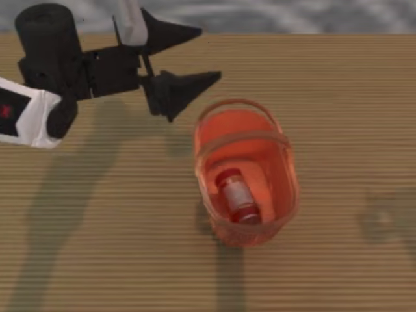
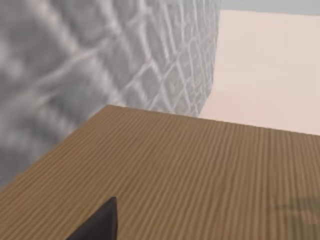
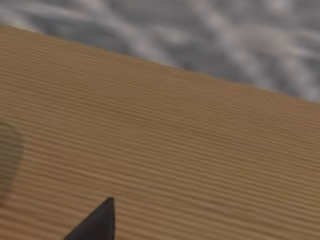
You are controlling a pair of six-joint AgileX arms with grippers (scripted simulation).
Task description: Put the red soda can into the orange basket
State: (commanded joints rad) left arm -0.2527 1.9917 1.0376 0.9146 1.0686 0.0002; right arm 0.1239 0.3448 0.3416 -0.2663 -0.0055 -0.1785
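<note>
The red soda can (image 1: 237, 195) lies on its side on the floor of the orange basket (image 1: 290, 185), which stands at the table's middle with its arched handle (image 1: 244, 137) across it. My left gripper (image 1: 209, 53) hovers up and to the left of the basket near the table's far edge. It is open, with nothing between its black fingers (image 1: 179, 90), and it is apart from the basket rim. The left wrist view shows only one fingertip (image 2: 101, 224) over bare table. My right gripper (image 3: 98, 224) is outside the top view and over bare wood in its own view.
A wooden slatted table (image 1: 338, 97) carries the basket. A grey patterned wall (image 2: 100, 60) runs behind the far edge. A faint shadow (image 1: 383, 218) falls on the table's right side.
</note>
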